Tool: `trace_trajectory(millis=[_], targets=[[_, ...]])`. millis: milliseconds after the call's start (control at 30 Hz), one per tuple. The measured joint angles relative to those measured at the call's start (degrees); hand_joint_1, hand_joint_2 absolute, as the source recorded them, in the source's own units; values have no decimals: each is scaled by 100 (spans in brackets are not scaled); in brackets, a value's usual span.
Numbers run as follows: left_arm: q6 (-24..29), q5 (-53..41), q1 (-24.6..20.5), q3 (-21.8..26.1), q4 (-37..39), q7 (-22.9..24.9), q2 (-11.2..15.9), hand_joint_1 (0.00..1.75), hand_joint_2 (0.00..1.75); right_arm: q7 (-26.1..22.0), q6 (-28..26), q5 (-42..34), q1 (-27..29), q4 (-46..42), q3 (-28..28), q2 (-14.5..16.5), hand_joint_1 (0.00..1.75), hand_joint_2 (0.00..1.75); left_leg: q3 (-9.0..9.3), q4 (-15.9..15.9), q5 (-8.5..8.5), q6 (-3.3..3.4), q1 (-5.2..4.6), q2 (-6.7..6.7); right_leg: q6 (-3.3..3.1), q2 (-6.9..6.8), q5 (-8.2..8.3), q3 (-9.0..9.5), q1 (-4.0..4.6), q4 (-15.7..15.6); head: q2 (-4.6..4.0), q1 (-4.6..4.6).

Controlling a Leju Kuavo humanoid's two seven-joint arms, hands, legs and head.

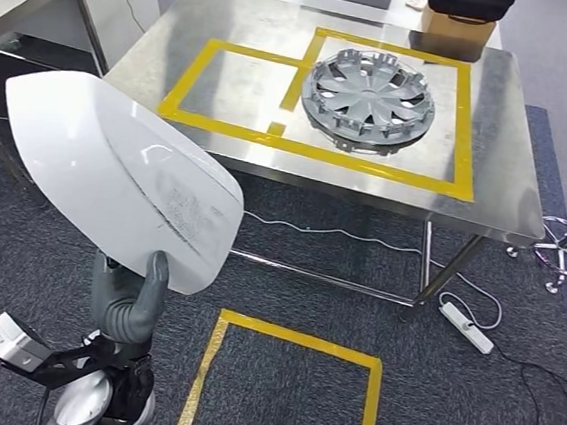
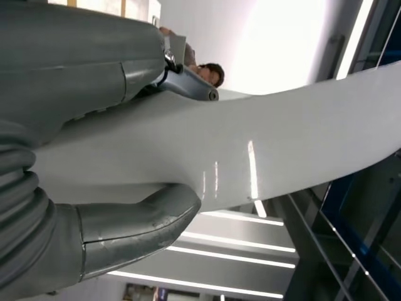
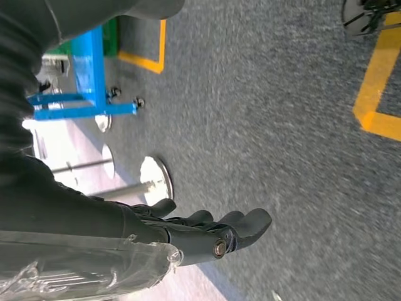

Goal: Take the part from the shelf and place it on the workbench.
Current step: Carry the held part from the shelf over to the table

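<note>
White car panel [image 1: 118, 171] sits pinched at its near edge in my left hand [image 1: 129, 303], thumb on top, held over the carpet left of the steel workbench [image 1: 507, 184]. A silver hubcap [image 1: 371, 98] fills the right yellow square; the left yellow square [image 1: 235, 87] has room. My right hand [image 3: 208, 232] hangs with fingers straight, holding nothing.

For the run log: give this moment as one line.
left robot hand: holds white panel | right robot hand: open, empty | workbench: hubcap in right square
</note>
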Motion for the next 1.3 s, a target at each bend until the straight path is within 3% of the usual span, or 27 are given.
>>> trace_trajectory(millis=[33, 67, 133, 167, 200, 267, 300, 367, 433, 467, 500, 533, 567, 633, 667, 733, 833, 900, 967, 1000, 1033, 1067, 1133, 1200, 1300], targets=[[0, 0, 0, -1, 0, 0, -1, 175, 175, 2, 2, -3, 6, 0, -1, 0, 0, 175, 8, 1, -9, -1, -6, 71, -1, -16, 94, 80, 2, -111, 0, -1], [0, 0, -1, -2, 0, 0, -1, 175, 175, 2, 2, -5, 10, 0, -1, 0, 0, 175, 23, 2, -20, -9, -9, 137, -7, -74, 258, 267, 7, -423, 0, -1], [0, 0, -3, -2, 0, 0, -2, 175, 175, -1, 3, -3, -3, 0, -1, 0, 0, 175, 63, 11, -55, -54, -30, 248, -44, -349, 534, 709, 36, -1174, 0, -1], [1, 0, -5, -2, 0, 0, -2, 175, 175, -7, 4, -1, -16, 0, 0, 0, 0, 175, 79, 16, -70, -83, -44, 297, -72, -447, 598, 843, 55, -1407, 0, -8], [1, 0, -7, -3, 0, 0, -3, 175, 175, -15, 5, 3, -27, 0, 1, 0, 0, 175, 90, 18, -79, -113, -57, 346, -103, -489, 610, 890, 75, -1505, 0, -14], [1, -1, -13, -8, 0, 1, -8, 175, 175, -39, -6, 40, -28, 0, 2, 0, 0, 175, 108, 26, -101, -177, -54, 439, -175, -354, 628, 874, 86, -1523, 0, -25], [2, -1, -15, -9, 0, 1, -9, 175, 175, -54, -18, 84, -22, 0, 7, 0, 0, 175, 107, 73, -135, -214, -44, 392, -206, -295, 639, 875, 77, -1536, 0, -26], [6, 0, -16, -7, -2, 1, -5, 175, 175, -82, -58, 210, -18, 0, 40, -1, 0, 175, -21, 432, -354, -277, -27, 141, -264, -187, 660, 894, 42, -1560, 0, -48], [16, 0, -5, -3, -4, 0, 7, 175, 175, -105, -136, 331, -19, 0, 103, -1, 0, 175, -364, 1124, -702, -307, -19, -71, -292, -88, 661, 892, 34, -1560, 0, -74], [22, 0, 5, -2, -4, 0, 11, 175, 175, -112, -200, 373, -17, 0, 135, 1, 0, 175, -545, 1435, -820, -313, -17, -97, -298, -42, 660, 891, 33, -1559, 0, -78], [28, 0, 15, -1, -4, 0, 13, 175, 175, -103, -279, 397, -10, 0, 163, 2, 0, 175, -663, 1601, -831, -316, -14, -106, -298, -2, 658, 892, 31, -1559, 0, -79], [32, 0, 21, 1, -4, 0, 13, 175, 175, -82, -358, 406, -3, 0, 181, 2, 0, 175, -687, 1567, -722, -317, -8, -107, -294, 32, 656, 896, 26, -1558, 0, -80], [35, 0, 25, 4, -5, 0, 13, 175, 175, -56, -425, 407, 1, 0, 192, 2, 0, 175, -609, 1337, -518, -321, 3, -107, -282, 62, 653, 903, 17, -1557, 0, -79], [35, 0, 22, 8, -10, 0, 12, 175, 175, 31, -480, 459, 3, 0, 215, 1, 0, 175, -294, 611, -103, -345, 35, -118, -228, 112, 641, 908, 9, -1545, 0, -87], [34, 0, 17, 7, -13, 1, 8, 175, 175, 109, -465, 537, 1, 0, 248, -2, 0, 175, -168, 321, -1, -332, 46, -138, -193, 131, 636, 897, 15, -1534, 0, -97], [33, 0, 7, 5, -15, 13, 0, 175, 175, 327, -419, 764, 11, 0, 359, -5, 0, 175, -85, 86, 13, -264, 42, -175, -122, 147, 641, 875, 31, -1538, 0, -110], [33, 0, -3, 1, -15, 48, -19, 175, 175, 578, -376, 982, 54, 0, 522, -4, 0, 175, -86, 61, 29, -113, 33, -176, -37, 107, 591, 849, 8, -1502, 0, -94], [34, 4, -11, -3, -15, 78, -46, 175, 175, 677, -342, 988, 60, 0, 584, -4, 0, 175, -79, 51, 39, -43, 28, -164, -13, 39, 321, 647, 8, -1049, 0, -69], [30, 46, -12, -6, -13, 138, -61, 175, 175, 713, -301, 915, 61, 0, 603, -3, 0, 175, -81, 52, 35, -10, 4, -152, -16, 9, -29, 296, 15, -281, 0, -54], [18, 96, -11, -7, -10, 182, -64, 175, 175, 721, -278, 871, 66, 0, 603, -3, 0, 175, -81, 53, 33, -3, -7, -149, -22, 7, -110, 173, 19, -11, 0, -54], [1, 161, -11, -7, -6, 222, -65, 175, 175, 725, -255, 827, 70, 0, 602, -2, 0, 175, -78, 54, 32, -1, -14, -148, -31, 7, -85, 143, 24, 57, 0, -54], [-20, 233, -11, -6, -1, 256, -70, 175, 175, 729, -227, 795, 72, 0, 601, -2, 0, 175, -72, 54, 31, -1, -18, -149, -46, 6, 38, 225, 29, -100, 0, -54], [-55, 341, -12, -4, 7, 294, -96, 175, 175, 731, -184, 765, 65, 0, 598, -3, 0, 175, -57, 58, 23, -16, -24, -150, -79, -15, 376, 612, 39, -856, 0, -52], [-71, 391, -14, -3, 9, 314, -125, 175, 175, 731, -146, 766, 44, 0, 597, -2, 0, 175, -55, 67, 13, -62, -45, -150, -109, -32, 536, 901, 51, -1412, 0, -58], [-67, 482, -24, -4, 22, 404, -157, 175, 175, 744, 3, 817, 46, 0, 597, 3, 0, 175, -54, 41, 27, -156, -43, -146, -179, -12, 560, 940, 69, -1516, 0, -62]])
